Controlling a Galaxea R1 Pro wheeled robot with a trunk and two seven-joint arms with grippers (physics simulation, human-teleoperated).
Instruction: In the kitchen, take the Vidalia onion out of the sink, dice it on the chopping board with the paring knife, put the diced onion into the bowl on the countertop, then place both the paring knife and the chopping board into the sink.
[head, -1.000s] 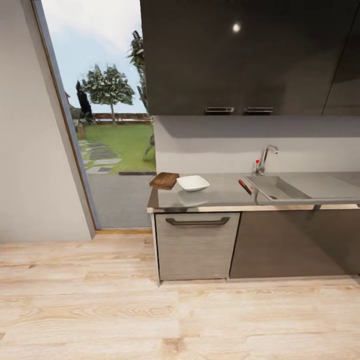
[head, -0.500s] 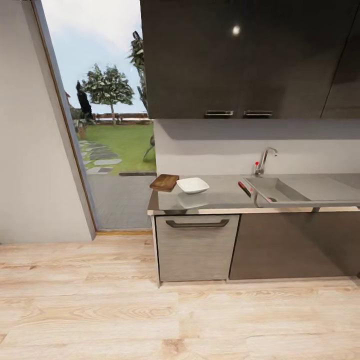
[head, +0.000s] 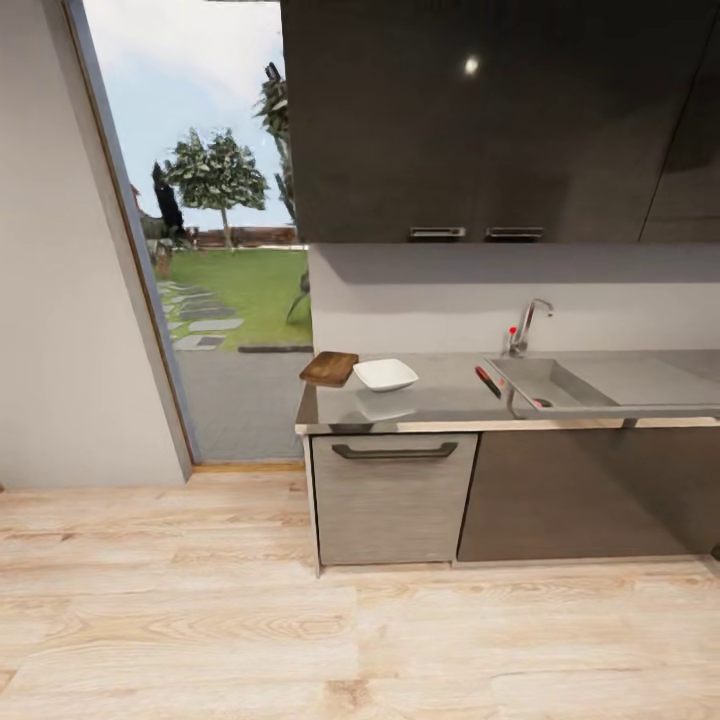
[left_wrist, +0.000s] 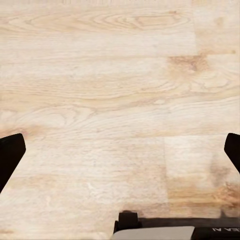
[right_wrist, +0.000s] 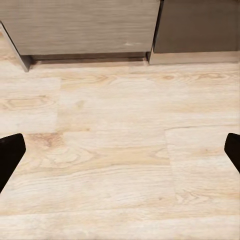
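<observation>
Counter (head: 450, 400) is sitting across the wooden floor (head: 200, 620) at my twelve o'clock. Chopping board (head: 329, 368) is lying at its left end, just beside the bowl (head: 385, 374); the paring knife (head: 488, 381) is lying at the bowl's three o'clock, against the sink (head: 560, 385) edge. A reddish speck in the basin is too small to identify. My left claw (left_wrist: 120, 155) and right claw (right_wrist: 120, 155) are both hanging spread wide over bare floor, gripping nothing.
</observation>
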